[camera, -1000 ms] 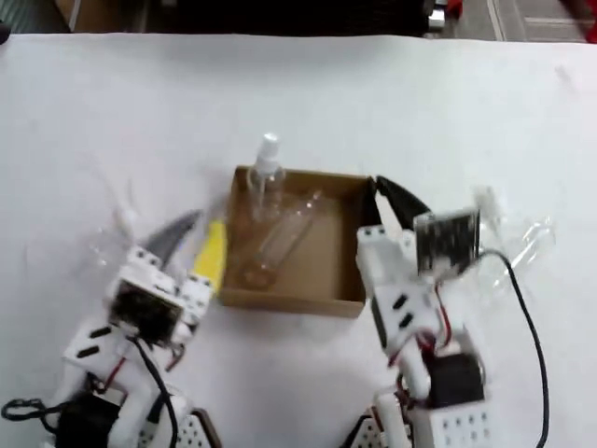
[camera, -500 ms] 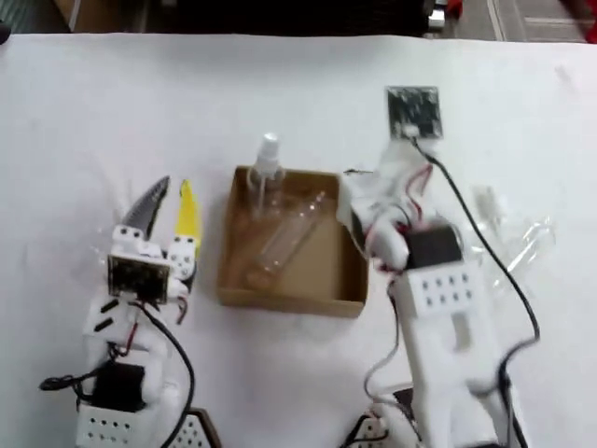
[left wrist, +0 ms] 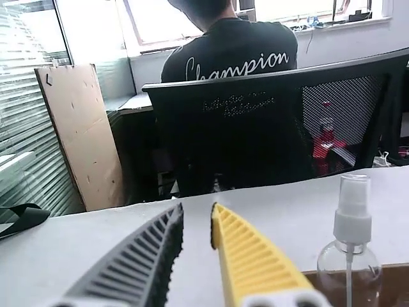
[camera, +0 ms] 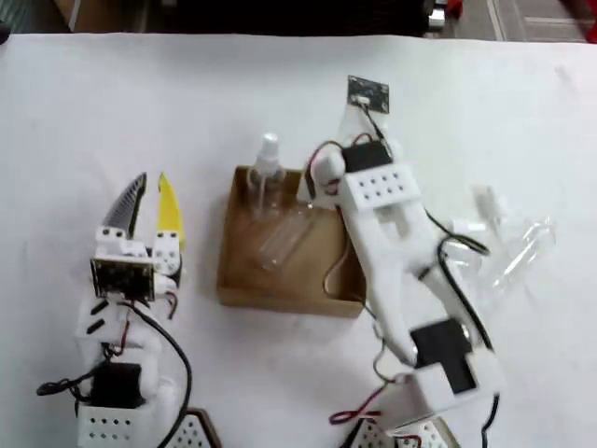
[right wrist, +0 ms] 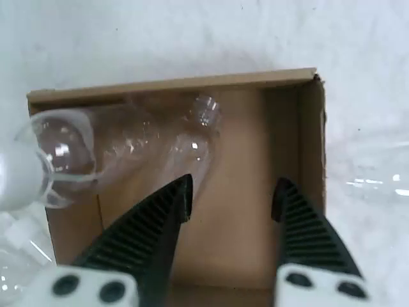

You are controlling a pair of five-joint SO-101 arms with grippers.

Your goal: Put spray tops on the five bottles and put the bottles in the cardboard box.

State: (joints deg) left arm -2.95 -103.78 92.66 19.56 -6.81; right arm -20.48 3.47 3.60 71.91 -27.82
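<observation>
The cardboard box (camera: pixel 233 280) sits mid-table. A clear bottle with a white spray top (camera: pixel 267 174) stands at its far left corner, and a topless clear bottle (camera: pixel 282 239) lies inside. My right arm (camera: pixel 382 210) stretches over the box. Seen from the right wrist, the black-fingered right gripper (right wrist: pixel 231 192) hangs open above the box floor (right wrist: pixel 243 243), holding nothing, just short of the lying bottle (right wrist: pixel 192 153) and the capped one (right wrist: pixel 61 153). The left gripper (camera: pixel 152 187) rests left of the box, its grey and yellow fingers narrowly open and holding nothing (left wrist: pixel 196 217).
Loose clear bottles (camera: pixel 522 247) and a white spray top (camera: pixel 485 201) lie on the white table (camera: pixel 280 84) to the right of the box. One of these bottles (right wrist: pixel 380 182) is close outside the box wall. The far half of the table offers free room.
The right arm swung from the box's right side to reach over it, gripper now above the inside. The left arm turned to point straight away and its fingers narrowed.
</observation>
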